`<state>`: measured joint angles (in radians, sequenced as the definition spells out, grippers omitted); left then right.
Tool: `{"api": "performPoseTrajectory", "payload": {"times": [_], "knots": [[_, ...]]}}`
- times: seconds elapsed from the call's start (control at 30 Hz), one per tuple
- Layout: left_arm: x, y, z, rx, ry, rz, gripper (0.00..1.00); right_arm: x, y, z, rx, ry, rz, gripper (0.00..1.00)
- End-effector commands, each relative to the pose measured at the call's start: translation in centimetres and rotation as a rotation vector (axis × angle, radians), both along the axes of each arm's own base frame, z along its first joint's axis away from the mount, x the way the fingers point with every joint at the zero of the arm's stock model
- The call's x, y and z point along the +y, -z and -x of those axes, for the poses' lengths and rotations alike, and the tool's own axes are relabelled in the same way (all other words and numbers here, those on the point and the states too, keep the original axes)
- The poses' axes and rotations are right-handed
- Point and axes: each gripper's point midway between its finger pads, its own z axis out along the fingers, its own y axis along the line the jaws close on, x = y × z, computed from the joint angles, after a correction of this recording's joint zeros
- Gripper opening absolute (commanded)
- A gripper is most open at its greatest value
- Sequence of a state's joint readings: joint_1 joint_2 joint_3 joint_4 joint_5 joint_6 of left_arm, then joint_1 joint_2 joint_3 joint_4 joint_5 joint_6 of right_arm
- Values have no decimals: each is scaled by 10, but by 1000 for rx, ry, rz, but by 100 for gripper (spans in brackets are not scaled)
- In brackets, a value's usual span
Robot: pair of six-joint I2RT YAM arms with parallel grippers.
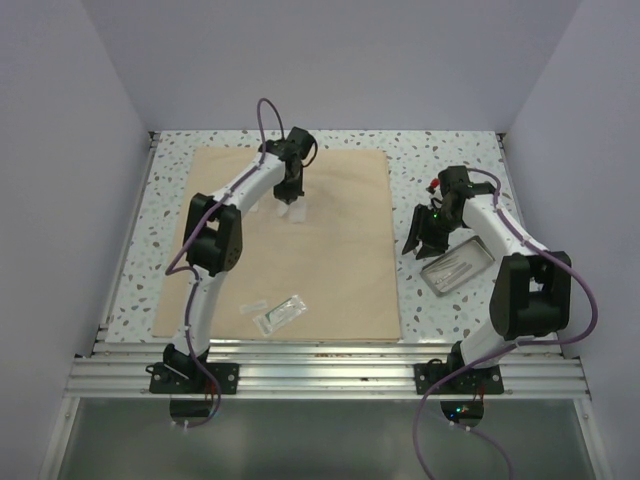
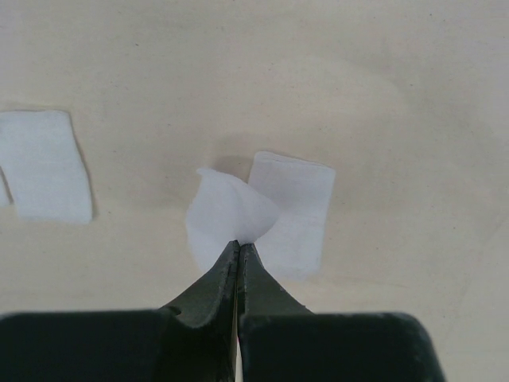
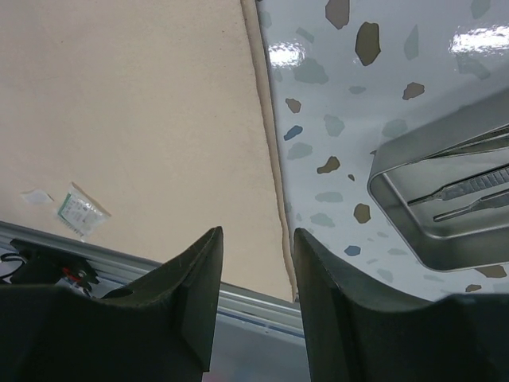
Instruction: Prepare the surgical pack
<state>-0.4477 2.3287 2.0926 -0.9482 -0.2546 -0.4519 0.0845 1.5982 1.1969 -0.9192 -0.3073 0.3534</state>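
The surgical pack (image 1: 330,250) is a big tan cloth lying flat and spread out on the speckled table; it fills the left wrist view (image 2: 382,95) and shows in the right wrist view (image 3: 135,103). My left gripper (image 1: 292,197) is low over the cloth's far part. Its jaws (image 2: 238,243) are shut on the edge of a white gauze square (image 2: 231,211), which curls up off the cloth. A second white square (image 2: 301,215) lies right beside it. My right gripper (image 1: 424,246) hangs open and holds nothing (image 3: 256,235), just right of the cloth's edge.
A small metal tray (image 1: 456,268) with instruments sits right of the cloth, close to my right gripper, and shows in the right wrist view (image 3: 398,211). A clear pouch (image 1: 280,313) lies near the cloth's front edge. Another white square (image 2: 44,177) lies left of the held one.
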Motion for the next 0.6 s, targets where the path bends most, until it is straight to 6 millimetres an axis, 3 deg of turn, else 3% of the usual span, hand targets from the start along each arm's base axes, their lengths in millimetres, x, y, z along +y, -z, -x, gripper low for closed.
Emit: {"api": "performPoseTrajectory", "payload": {"times": [0.0,0.57], "knots": [[-13,4,9,63,-35,94,0,5,-4,-5,-28,-29,-25,45],[-25,7,11,84,-58,139,0,7,0,-6,-19,-32,-34,45]]}}
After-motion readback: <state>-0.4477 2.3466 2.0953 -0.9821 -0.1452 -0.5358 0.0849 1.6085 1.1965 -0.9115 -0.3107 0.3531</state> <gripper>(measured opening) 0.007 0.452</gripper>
